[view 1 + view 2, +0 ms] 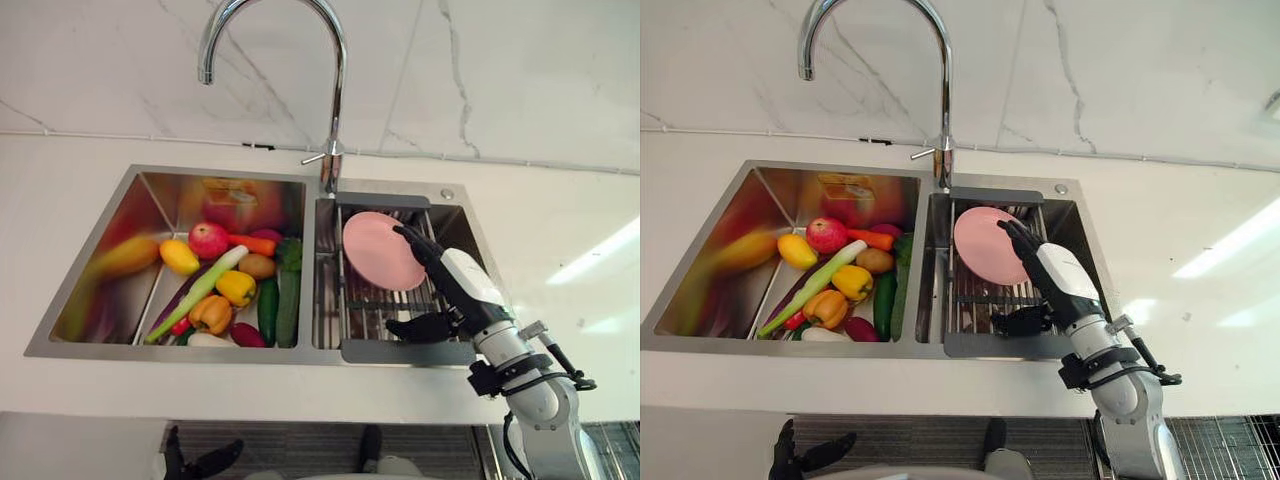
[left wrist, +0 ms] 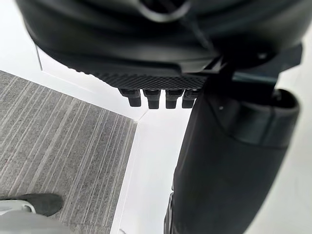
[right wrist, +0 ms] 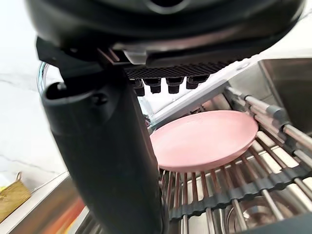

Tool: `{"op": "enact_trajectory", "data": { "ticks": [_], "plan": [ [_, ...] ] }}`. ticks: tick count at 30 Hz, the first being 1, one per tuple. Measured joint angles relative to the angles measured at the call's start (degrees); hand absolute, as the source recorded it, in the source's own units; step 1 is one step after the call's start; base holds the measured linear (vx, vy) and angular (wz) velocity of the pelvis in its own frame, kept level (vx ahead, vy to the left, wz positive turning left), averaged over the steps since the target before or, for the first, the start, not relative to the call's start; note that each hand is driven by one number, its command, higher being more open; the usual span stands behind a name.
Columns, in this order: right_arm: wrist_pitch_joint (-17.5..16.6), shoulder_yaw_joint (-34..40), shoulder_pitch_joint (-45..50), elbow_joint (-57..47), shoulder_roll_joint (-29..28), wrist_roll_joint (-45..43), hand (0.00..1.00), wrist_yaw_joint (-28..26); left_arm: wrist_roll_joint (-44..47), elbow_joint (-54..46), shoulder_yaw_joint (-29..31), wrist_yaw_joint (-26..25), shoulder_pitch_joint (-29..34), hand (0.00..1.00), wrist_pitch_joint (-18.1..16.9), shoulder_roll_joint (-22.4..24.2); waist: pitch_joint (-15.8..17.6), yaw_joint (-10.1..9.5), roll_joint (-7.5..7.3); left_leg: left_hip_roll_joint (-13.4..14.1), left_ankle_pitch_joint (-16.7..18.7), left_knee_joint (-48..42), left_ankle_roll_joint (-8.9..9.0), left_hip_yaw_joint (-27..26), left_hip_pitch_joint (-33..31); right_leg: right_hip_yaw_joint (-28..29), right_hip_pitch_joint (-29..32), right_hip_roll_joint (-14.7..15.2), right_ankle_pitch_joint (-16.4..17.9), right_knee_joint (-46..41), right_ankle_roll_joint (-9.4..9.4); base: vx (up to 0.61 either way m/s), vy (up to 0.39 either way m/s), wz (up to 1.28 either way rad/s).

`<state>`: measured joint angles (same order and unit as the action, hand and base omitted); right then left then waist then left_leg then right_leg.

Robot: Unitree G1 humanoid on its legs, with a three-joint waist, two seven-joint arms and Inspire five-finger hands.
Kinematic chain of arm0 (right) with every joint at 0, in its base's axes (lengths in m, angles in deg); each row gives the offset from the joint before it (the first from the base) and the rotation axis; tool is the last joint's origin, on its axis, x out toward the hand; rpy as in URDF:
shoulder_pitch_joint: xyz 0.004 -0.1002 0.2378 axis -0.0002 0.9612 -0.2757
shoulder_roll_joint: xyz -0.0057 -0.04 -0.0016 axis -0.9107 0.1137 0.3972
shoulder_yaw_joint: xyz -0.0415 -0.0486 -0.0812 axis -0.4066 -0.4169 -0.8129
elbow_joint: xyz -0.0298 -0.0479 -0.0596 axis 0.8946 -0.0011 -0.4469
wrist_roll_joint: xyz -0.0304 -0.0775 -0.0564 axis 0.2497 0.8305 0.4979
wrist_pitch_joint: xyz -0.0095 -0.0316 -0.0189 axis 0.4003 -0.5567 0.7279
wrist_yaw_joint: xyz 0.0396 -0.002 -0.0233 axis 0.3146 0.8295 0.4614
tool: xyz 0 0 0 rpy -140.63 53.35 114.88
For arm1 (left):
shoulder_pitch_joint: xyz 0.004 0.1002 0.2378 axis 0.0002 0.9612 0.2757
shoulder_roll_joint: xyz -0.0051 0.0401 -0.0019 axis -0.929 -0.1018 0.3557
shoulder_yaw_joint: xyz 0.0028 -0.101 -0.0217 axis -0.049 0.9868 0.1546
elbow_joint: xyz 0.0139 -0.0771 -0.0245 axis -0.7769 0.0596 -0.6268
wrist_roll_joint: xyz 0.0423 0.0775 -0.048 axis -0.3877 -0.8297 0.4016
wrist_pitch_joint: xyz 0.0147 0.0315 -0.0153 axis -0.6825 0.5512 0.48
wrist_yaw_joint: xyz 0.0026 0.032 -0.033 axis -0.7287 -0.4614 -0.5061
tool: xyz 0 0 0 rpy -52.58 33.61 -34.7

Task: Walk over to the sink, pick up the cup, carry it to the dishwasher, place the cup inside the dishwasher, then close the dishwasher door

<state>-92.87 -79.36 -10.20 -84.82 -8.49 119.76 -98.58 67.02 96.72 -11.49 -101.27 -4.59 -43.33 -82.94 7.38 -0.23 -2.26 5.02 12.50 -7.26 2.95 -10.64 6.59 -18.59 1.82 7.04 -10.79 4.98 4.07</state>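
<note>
Where the cup stood I could not tell. A pink plate (image 1: 378, 250) rested tilted on the wire rack (image 1: 372, 302) in the right basin of the sink (image 1: 100, 352). The right hand (image 1: 462, 278) reached just beside the plate with straight fingers and held nothing. I judged it should curl round the rim slowly. The left hand (image 2: 146, 48) hung relaxed and empty. No writing was legible.

Left hand (image 2: 161, 44) over grey striped carpet (image 2: 58, 146), white surface (image 2: 151, 161); fingers (image 2: 155, 99) in row beside thumb (image 2: 229, 161).

Brushed steel sink (image 1: 130, 215), chrome tap (image 1: 335, 60)
</note>
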Motion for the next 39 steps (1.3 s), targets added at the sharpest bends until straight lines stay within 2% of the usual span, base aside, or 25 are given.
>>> {"op": "enact_trajectory", "data": {
  "ticks": [5,12,19,26,30,39],
  "plan": [
    [-0.01,-2.1,-0.05,-0.06,0.0,2.36,1.0,0.43,0.07,0.01,-0.38,-0.03,0.0,1.0,0.14,-0.02,0.02,-0.47,0.01,-0.07,-0.06,0.0,-0.09,0.41,-0.09,-0.4,-0.14,0.15,0.0,0.0,0.0,0.0,-0.001,0.04],
    [0.79,-4.61,-0.23,-0.24,0.0,10.8,1.0,3.66,1.05,0.0,-0.63,-0.02,-0.15,1.0,0.98,-0.04,0.02,-0.46,0.03,-0.12,-0.13,-0.09,-0.19,0.56,-0.12,-0.54,-0.24,0.22,0.0,0.06,0.0,0.0,-0.002,0.0],
    [6.1,-7.74,-0.18,0.05,-1.22,17.13,1.0,8.55,1.1,0.01,-2.31,-0.2,-0.54,1.0,2.0,-0.6,0.19,-0.49,0.28,-0.19,-0.18,-0.28,-0.27,0.91,-0.11,-0.85,-0.52,0.37,0.0,0.22,0.0,0.0,-0.002,0.01],
    [10.64,-8.26,0.14,3.3,-2.73,18.05,1.0,14.29,1.13,0.01,-2.51,-0.28,-0.61,1.0,2.4,-0.61,0.33,-0.47,0.51,-0.22,-0.25,-0.26,-0.34,0.92,-0.13,-0.87,-0.52,0.37,0.0,0.28,0.01,0.0,0.0,0.0],
    [11.54,-8.14,0.06,6.24,-4.23,18.09,1.0,17.97,1.14,-0.01,-5.97,-0.35,-0.62,1.0,3.12,-2.18,0.68,-0.45,1.08,-0.18,-0.37,0.15,-0.13,0.99,0.01,-0.95,-0.51,0.36,0.02,0.33,0.01,0.0,0.0,0.0],
    [12.27,-8.63,-0.97,12.38,-5.58,18.67,1.0,24.9,1.12,-0.25,-7.29,-0.37,-0.64,1.0,4.78,-2.44,1.03,-0.62,1.58,-0.01,-0.43,0.55,-0.04,1.13,0.45,-1.15,-0.8,0.43,0.04,0.36,0.04,0.0,0.0,0.0]
  ]
}}
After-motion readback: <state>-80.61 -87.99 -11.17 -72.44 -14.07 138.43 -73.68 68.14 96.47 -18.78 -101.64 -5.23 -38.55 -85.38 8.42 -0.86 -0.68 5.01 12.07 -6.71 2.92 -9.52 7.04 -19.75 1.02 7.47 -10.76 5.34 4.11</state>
